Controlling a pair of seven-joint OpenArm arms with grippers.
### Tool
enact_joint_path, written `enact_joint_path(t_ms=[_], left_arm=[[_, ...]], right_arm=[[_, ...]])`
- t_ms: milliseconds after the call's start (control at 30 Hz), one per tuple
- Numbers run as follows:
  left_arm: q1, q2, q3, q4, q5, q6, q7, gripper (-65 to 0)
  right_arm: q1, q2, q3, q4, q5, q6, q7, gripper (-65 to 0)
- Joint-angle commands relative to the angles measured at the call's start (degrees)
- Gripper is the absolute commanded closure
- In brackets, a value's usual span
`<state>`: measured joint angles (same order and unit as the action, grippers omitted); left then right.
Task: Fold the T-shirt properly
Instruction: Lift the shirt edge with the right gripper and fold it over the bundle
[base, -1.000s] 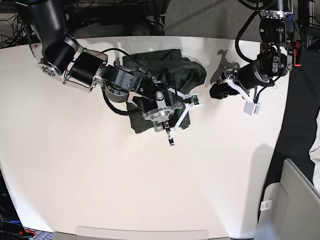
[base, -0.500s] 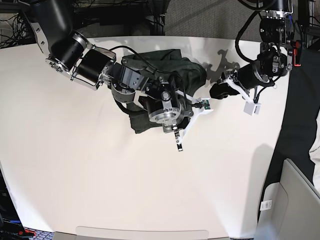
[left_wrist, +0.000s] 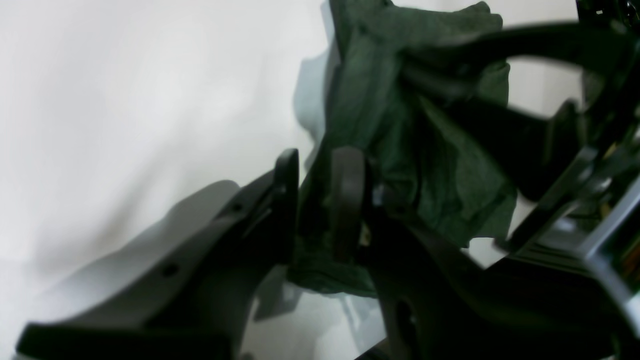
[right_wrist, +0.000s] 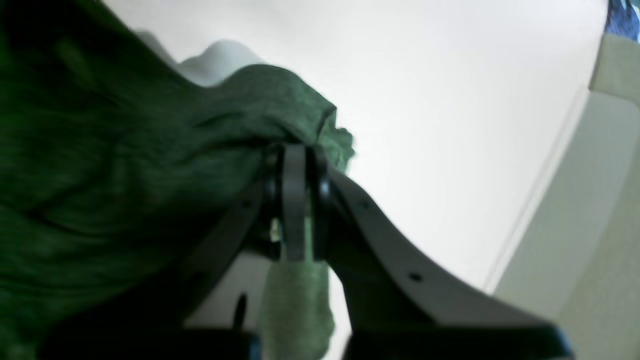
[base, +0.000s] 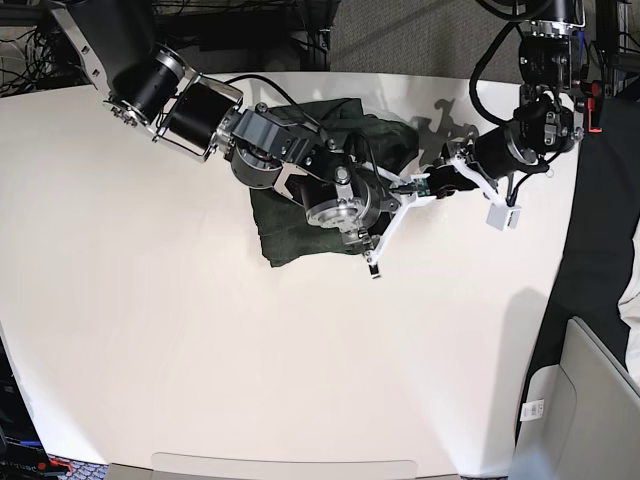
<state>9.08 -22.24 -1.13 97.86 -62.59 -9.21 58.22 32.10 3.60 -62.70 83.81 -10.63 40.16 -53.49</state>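
My base camera looks almost straight down on the white desk (base: 150, 340) from high above, far enough to take in both arms and most of the desk's edges. My left wrist camera rides low behind the left end effector (left_wrist: 315, 200), close-up and blurred, facing across the desk toward the T-shirt (left_wrist: 440, 170). My right wrist camera sits just behind the right end effector (right_wrist: 295, 200), nearly touching the shirt, facing the desk's edge. All three views share the shirt.

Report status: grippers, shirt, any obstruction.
Right gripper shut on shirt edge. Left gripper part open, no grip seen. Shirt bunched on table. Right arm covers much of it.
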Motion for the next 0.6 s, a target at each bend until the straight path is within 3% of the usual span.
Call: enact_joint_path(t_ms=[0, 433, 500, 567], left_arm=[[-0.4, -0.7, -0.1, 1.5, -1.1, -0.4, -0.8, -12.2], [0.5, -0.7, -0.6, 4.0, -1.0, -0.4, 0.1, -12.2], [0.6, -0.7, -0.6, 4.6, -1.0, -0.4, 0.5, -12.2], [1.0, -0.7, -0.6, 5.0, -0.9, -0.4, 0.5, -12.2]], right_arm=[[1.5, -1.0, 0.6, 1.1, -0.6, -0.2, 0.8, -0.6], [1.4, -3.5, 7.6, 2.7, -0.5, -0.2, 0.6, -1.2], [1.4, -3.2, 7.6, 2.7, -0.6, -0.2, 0.5, -6.1], [1.3, -3.2, 7.6, 2.6, -0.6, -0.2, -0.1, -15.5]])
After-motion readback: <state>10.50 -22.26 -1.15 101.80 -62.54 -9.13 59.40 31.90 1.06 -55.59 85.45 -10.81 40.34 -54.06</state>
